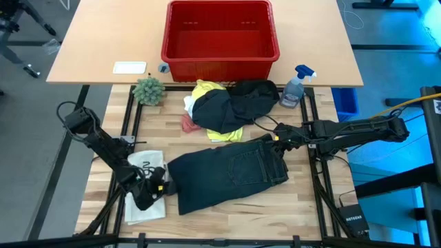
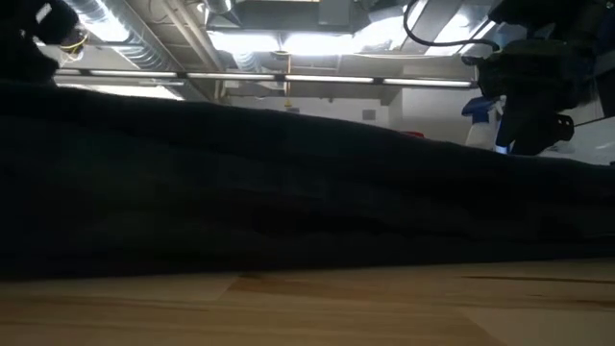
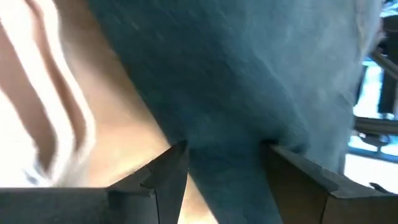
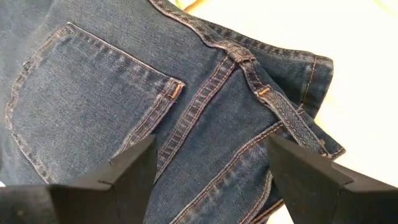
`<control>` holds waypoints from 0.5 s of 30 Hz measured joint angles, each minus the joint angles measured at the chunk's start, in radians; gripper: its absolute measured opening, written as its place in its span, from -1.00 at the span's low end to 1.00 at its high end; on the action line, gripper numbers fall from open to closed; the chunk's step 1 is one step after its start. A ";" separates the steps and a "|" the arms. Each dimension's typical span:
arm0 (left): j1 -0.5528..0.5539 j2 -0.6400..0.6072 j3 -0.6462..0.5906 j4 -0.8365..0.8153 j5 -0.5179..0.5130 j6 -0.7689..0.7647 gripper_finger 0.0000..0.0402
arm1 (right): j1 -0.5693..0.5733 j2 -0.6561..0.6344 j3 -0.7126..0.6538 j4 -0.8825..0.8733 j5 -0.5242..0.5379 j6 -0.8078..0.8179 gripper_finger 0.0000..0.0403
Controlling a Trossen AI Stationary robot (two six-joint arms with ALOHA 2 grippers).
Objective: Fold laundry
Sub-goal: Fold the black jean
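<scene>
Now left end effector (image 1: 157, 184) open astride trousers (image 1: 227, 171) edge; right end effector (image 1: 279, 140) open above waistband.

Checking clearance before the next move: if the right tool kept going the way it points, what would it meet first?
Probably the trousers: the right tool, open, points at their waistband and back pocket, directly ahead.

We see bare wooden tabletop (image 1: 303, 200) beside the folded dark denim trousers (image 1: 227, 172); the heaped black-and-yellow garments (image 1: 231, 103) block beyond.
</scene>
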 joint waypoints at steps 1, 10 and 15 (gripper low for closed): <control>-0.009 0.000 0.000 0.014 -0.001 -0.001 -0.02 | 0.000 0.000 0.000 0.000 -0.001 0.000 0.44; -0.069 0.000 0.001 0.087 -0.243 -0.013 -0.02 | 0.000 0.000 0.000 0.001 -0.007 0.000 0.44; -0.021 0.000 0.001 0.013 -0.105 -0.021 -0.02 | 0.000 0.000 0.000 0.002 -0.002 0.000 0.44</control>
